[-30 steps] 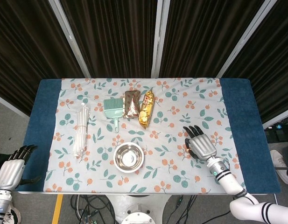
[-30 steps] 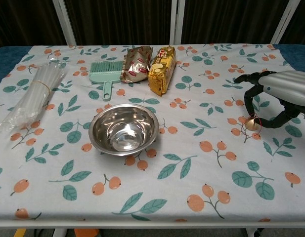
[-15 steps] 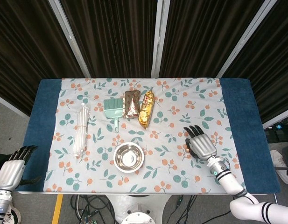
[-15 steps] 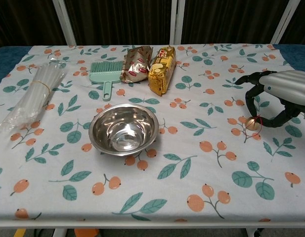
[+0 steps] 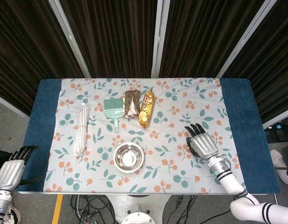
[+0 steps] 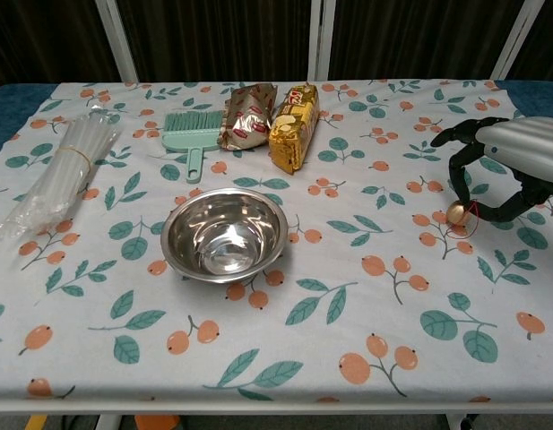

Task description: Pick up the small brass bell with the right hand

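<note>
The small brass bell (image 6: 456, 212), with a thin red loop on it, sits pinched between the thumb and a finger of my right hand (image 6: 505, 170) just above the cloth at the right side of the table. In the head view my right hand (image 5: 202, 144) covers the bell from above. My left hand (image 5: 12, 168) hangs off the table's near left corner, holding nothing, fingers apart.
A steel bowl (image 6: 225, 233) stands mid-table. Behind it lie a green brush (image 6: 188, 134), a brown snack bag (image 6: 248, 116) and a yellow biscuit pack (image 6: 291, 114). A bundle of clear straws (image 6: 65, 170) lies at the left on the floral tablecloth (image 6: 348, 305).
My right hand has risen slightly, with the bell lifting between its fingertips. The left hand has not moved.
</note>
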Available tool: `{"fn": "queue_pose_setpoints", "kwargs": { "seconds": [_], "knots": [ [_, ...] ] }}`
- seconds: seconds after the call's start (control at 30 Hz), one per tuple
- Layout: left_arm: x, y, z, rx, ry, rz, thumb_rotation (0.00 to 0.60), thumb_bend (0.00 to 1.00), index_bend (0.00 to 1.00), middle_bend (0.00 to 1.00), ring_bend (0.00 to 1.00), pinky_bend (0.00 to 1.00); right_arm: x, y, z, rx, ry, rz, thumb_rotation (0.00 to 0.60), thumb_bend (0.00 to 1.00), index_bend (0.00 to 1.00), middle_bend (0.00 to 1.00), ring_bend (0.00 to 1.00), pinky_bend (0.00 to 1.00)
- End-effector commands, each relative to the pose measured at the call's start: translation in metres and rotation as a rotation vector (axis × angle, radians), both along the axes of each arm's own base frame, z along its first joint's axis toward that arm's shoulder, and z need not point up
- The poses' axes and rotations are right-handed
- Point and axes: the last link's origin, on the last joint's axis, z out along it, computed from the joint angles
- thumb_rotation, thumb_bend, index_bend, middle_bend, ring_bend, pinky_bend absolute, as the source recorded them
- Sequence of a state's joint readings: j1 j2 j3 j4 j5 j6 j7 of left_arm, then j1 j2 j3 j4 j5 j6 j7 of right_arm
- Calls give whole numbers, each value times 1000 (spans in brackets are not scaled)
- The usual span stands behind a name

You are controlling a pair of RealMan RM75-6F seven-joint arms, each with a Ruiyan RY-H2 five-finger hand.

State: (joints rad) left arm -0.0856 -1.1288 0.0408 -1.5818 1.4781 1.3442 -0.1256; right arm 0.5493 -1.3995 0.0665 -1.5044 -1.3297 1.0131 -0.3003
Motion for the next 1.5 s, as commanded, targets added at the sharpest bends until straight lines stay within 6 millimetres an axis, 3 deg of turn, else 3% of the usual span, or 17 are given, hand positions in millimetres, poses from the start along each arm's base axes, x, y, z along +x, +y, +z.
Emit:
{"fn": "queue_pose_setpoints", "kwargs": {
  "seconds": [0.03, 0.23, 0.37, 0.53, 0.7, 1.5],
  "knots": [
    [0, 0, 0, 2, -2, -1, 600, 14, 100, 74, 36, 115, -1, -2, 9, -28, -7, 0, 600, 400, 683, 132, 0, 0],
    [2, 1, 1, 4, -6, -4, 600, 15, 99, 74, 36, 116, -2, -9, 37, -116, -10, 3, 600, 408, 692, 140, 0, 0],
    [3, 2, 0, 1, -8, -5, 600, 15, 100, 74, 36, 116, 5, 2, 36, -94, -3, 47, 600, 409, 703, 153, 0, 0],
    [4, 1, -1, -6, -5, -10, 600, 14, 100, 74, 36, 115, -10, -7, 40, -147, 33, -8, 600, 409, 716, 158, 0, 0],
    [2, 2, -2, -3, -9, -1, 600, 15, 100, 74, 36, 115, -4, 0, 31, -103, 24, 22, 600, 408, 725, 160, 0, 0],
    [-1, -1, 0, 6, -10, -2, 600, 15, 100, 74, 36, 115, -8, -8, 1, -16, 73, -18, 600, 382, 697, 132, 0, 0]
  ]
}}
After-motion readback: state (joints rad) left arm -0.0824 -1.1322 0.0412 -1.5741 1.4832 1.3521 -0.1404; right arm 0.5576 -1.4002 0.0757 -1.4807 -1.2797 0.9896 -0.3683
